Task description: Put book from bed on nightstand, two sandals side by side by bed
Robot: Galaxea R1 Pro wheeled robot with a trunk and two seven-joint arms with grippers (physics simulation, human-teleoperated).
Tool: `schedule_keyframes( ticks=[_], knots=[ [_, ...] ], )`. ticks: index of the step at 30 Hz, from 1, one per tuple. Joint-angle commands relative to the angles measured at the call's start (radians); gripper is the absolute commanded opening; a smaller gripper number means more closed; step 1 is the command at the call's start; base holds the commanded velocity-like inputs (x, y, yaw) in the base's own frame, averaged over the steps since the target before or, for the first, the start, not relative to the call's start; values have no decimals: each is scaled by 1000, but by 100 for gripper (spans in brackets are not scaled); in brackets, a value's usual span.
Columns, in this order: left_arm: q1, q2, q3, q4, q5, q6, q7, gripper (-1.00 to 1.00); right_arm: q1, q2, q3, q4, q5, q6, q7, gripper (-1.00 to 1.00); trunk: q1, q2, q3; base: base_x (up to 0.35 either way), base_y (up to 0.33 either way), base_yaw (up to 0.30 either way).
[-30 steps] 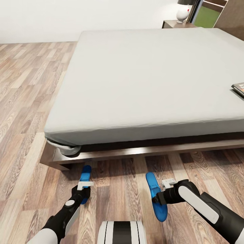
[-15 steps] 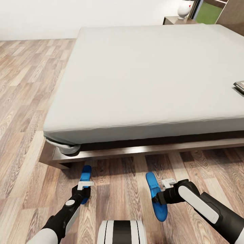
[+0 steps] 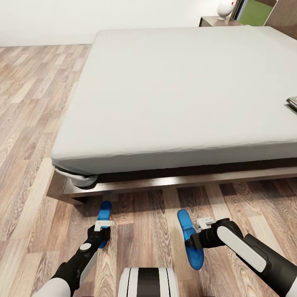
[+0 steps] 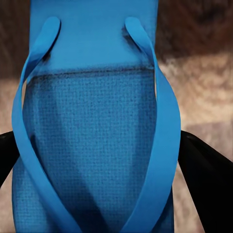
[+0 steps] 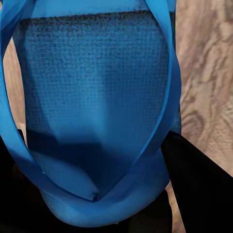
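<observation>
Head view, left to right: wood-plank floor [image 3: 29,123] runs along the left side, and the bed [image 3: 123,186] occupies the centre and right, its light grey mattress set on a dark brown platform frame. Below the frame's near edge, the left gripper [image 3: 102,236] holds the left sandal [image 3: 104,210], jaws closed on it; that sandal's long axis runs roughly toward the bed, its far end pointing at the frame, near the bed's left corner. In the left wrist view the left sandal [image 4: 92,136] lies between two dark fingers [image 4: 206,189] seen at either side, both blue straps visible over the textured sole, with floor behind. To the right, well apart from the first, the right sandal [image 3: 189,239] is held by the right gripper [image 3: 194,242], jaws clamped on it from its right side; its long axis also runs toward the bed, tilted slightly leftward at the far end, and it appears turned partly on edge. In the right wrist view the right sandal [image 5: 92,111] is seen close, its straps converging near the dark gripper body. At the far right edge of the mattress lies the book [image 3: 292,101], cut off by the frame edge. At the upper right, beyond the bed, stands a nightstand [image 3: 214,20] bearing a white lamp base [image 3: 225,9].
</observation>
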Motion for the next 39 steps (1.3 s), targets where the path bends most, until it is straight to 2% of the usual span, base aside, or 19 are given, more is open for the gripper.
schedule_keyframes(
  ticks=[1,13,17,31,35,39],
  knots=[
    [0,1,-8,-1,7,-3,7,-100,-1,-1,2,-1,-11,0,-12,-100,0,0,-1,0,0,0],
    [0,0,-9,-21,7,-2,8,-100,-3,0,2,-1,-10,0,-12,-100,0,0,-1,0,0,0],
    [0,0,-9,-36,6,-2,8,-100,-3,0,3,-1,-10,0,-12,-100,2,-1,-16,0,0,0],
    [0,-1,-9,-41,7,-3,8,-100,-2,0,4,-1,-10,0,-12,-100,2,-1,-16,0,0,0],
    [0,-1,-9,-41,7,-3,8,-100,-2,-1,5,0,-10,0,-12,-100,3,-2,-32,0,0,0],
    [0,-1,-9,-41,7,-3,8,-100,-1,-1,5,0,-10,0,-12,-100,3,-2,-32,0,0,0]
  ],
)
